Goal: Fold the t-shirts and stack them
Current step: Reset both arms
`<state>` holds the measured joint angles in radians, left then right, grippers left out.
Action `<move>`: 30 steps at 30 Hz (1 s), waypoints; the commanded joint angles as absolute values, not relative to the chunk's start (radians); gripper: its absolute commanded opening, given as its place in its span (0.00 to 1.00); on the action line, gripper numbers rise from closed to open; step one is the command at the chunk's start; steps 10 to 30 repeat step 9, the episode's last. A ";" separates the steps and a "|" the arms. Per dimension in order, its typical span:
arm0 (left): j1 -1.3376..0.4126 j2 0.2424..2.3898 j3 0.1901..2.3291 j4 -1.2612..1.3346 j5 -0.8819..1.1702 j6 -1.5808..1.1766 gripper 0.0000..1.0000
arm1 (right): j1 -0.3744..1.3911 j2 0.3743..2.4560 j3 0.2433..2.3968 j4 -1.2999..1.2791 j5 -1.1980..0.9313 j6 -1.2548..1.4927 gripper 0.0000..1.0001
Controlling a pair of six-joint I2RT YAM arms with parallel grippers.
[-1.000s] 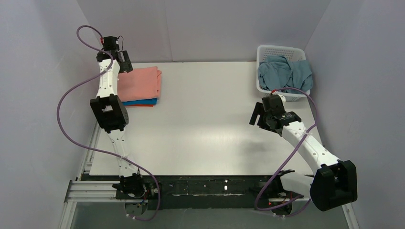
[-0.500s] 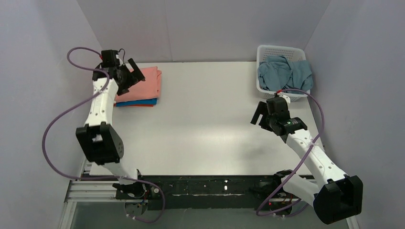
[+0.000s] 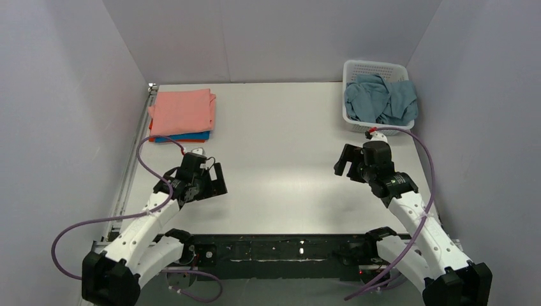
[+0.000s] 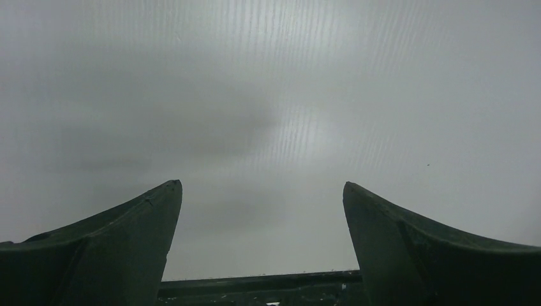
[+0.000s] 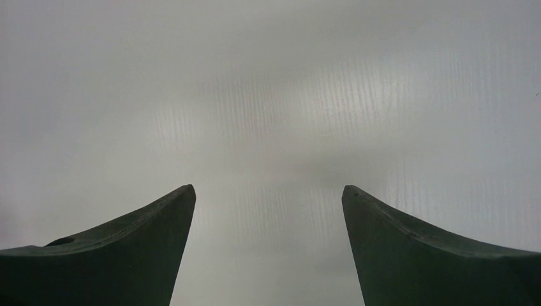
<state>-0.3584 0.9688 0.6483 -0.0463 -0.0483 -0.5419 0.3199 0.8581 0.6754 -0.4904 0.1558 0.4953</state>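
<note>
top external shows my left gripper and right gripper spread and empty, salmon-pink tee folded atop the blue tee far-left; next, i reckon, fetch the grey-blue tee from the basket.

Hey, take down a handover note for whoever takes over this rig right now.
Left end effector: open, empty, over bare table, near left.
Right end effector: open, empty, over table in front of the basket.
Done: salmon-pink tee folded atop blue tee and orange tee, far left.
To do: grey-blue tee lies crumpled in basket; fold it, stack it.
</note>
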 commanded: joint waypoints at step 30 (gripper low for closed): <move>-0.383 0.726 0.579 -0.154 -0.179 -0.528 0.98 | 0.313 0.711 0.589 -0.415 0.256 0.443 0.92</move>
